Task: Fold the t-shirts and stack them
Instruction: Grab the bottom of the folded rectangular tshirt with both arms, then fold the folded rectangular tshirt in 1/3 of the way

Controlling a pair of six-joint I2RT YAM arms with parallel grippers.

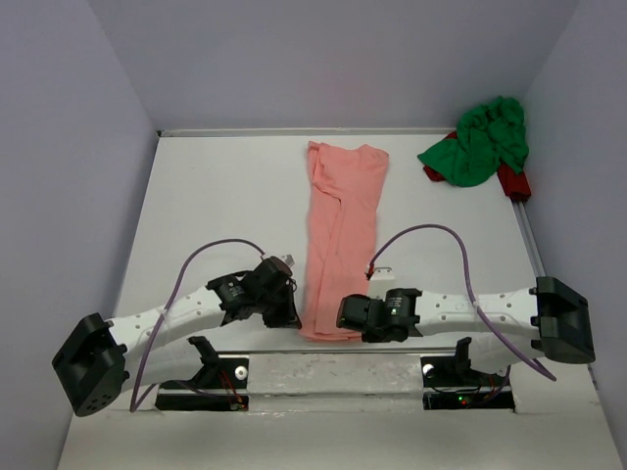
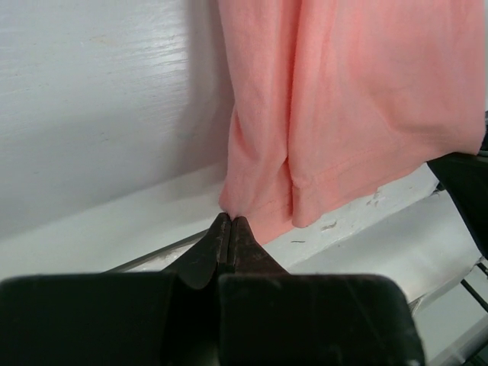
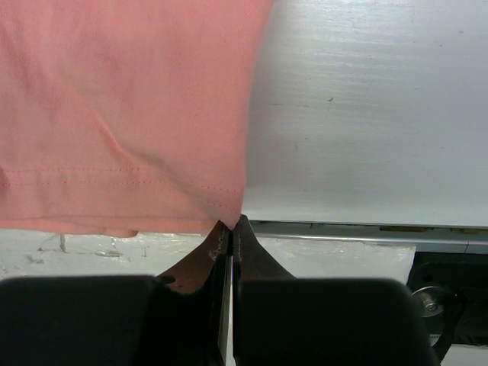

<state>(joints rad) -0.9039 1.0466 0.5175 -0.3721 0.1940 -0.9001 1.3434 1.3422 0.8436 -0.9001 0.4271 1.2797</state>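
You've got a gripper on each near corner of the pink shirt (image 1: 343, 220), right at the near edge of the tabletop (image 1: 225, 196). The left gripper (image 2: 230, 222) is pressed together on the left hem corner, and the right gripper (image 3: 231, 226) pinches the right one. The shirt's long axis runs straight away toward the far edge, so both arms are equally near. The green shirt (image 1: 480, 142) lies bunched in the far right corner.
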